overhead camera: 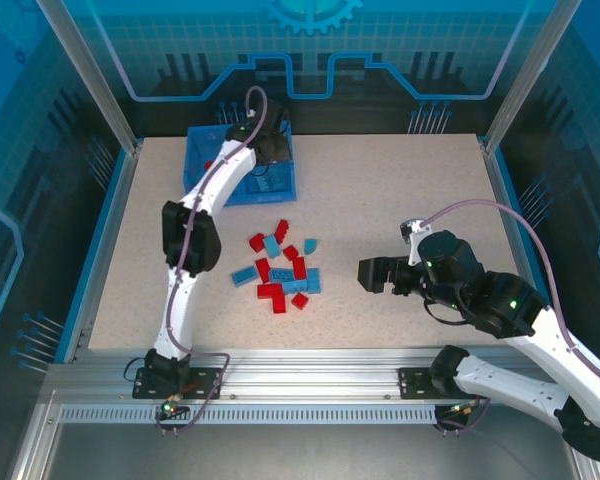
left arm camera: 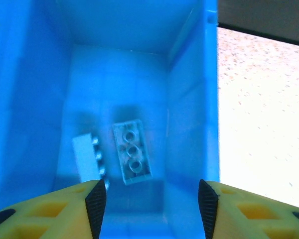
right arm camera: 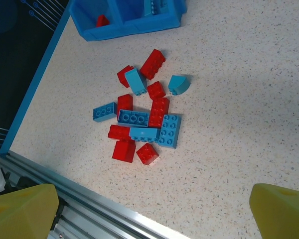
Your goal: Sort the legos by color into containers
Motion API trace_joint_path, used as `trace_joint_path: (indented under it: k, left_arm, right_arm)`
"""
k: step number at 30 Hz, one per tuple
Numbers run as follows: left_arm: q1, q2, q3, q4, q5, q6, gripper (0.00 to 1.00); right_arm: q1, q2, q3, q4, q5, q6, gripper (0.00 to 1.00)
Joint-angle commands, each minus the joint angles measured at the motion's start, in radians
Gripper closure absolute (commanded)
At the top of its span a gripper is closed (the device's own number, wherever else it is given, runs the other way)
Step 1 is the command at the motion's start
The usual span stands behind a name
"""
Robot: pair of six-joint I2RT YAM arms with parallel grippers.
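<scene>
A: Next pick from pile (right arm camera: 142, 117) mid-table, nearer to which?
B: To right gripper (overhead camera: 368, 273): spread wide, empty, just right of pile. Mixed angles there.
A: And left gripper (left arm camera: 149, 199)?
B: Parted, empty, well off over bin (overhead camera: 205, 188), right half, above two blue legos (left arm camera: 132, 152) lying inside.

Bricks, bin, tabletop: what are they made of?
Bricks: hard molded plastic, slightly glossy, with crisp studs and edges. Bin: also molded plastic, with thin smooth walls and a soft sheen. Tabletop: matte and speckled, probably laminate or composite; can't tell which.
</scene>
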Motion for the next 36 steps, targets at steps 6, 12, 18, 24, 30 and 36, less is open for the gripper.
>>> trace_joint_path:
  k: [6, 12, 18, 24, 30, 36]
  left_arm:
    - [-0.069, -0.631, -0.651, 0.125, 0.017, -0.051, 0.48]
    - [-0.078, -0.902, -1.059, 0.104, -0.019, -0.074, 0.48]
    - [-0.077, -0.904, -1.241, 0.082, 0.05, -0.084, 0.45]
    - [-0.077, -0.829, -1.361, 0.165, 0.21, 0.114, 0.18]
    - [-0.071, -0.769, -1.34, 0.176, 0.11, 0.213, 0.13]
    - [-0.075, -0.671, -1.315, 0.118, 0.111, 0.244, 0.11]
  right_arm:
    - [-0.004, 0.001, -0.022, 0.02, 0.013, 0.011, 0.0]
    - [-0.006, 0.035, -0.019, 0.033, 0.017, -0.02, 0.0]
    - [-0.007, 0.095, -0.016, 0.052, -0.006, -0.033, 0.0]
    - [-0.006, 0.114, -0.012, 0.036, -0.031, -0.008, 0.0]
    - [-0.006, 0.089, -0.012, 0.026, -0.011, -0.005, 0.0]
    - [-0.006, 0.091, 0.014, -0.004, -0.013, -0.005, 0.0]
